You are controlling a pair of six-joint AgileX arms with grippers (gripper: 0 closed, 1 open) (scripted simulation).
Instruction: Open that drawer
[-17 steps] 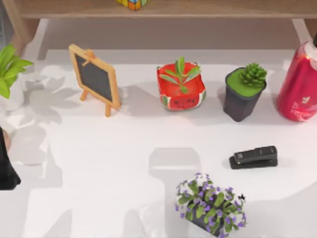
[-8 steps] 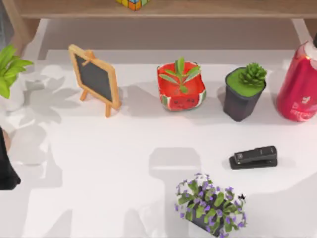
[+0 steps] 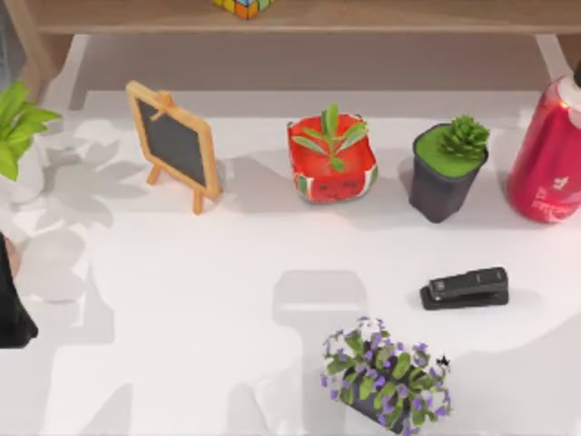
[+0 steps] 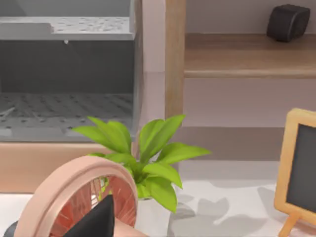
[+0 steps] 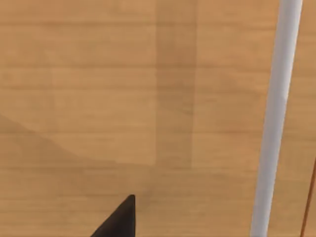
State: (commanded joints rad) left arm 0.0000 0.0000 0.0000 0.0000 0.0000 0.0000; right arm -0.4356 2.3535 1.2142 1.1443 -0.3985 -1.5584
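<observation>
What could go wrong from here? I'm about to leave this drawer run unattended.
1. The right gripper is close to the wooden panel, with the white bar off to one side: it may press on wood instead of catching the bar, if that is the handle.
2. The left gripper sits beside the pink ring and the leafy plant: a swing could knock them.
</observation>
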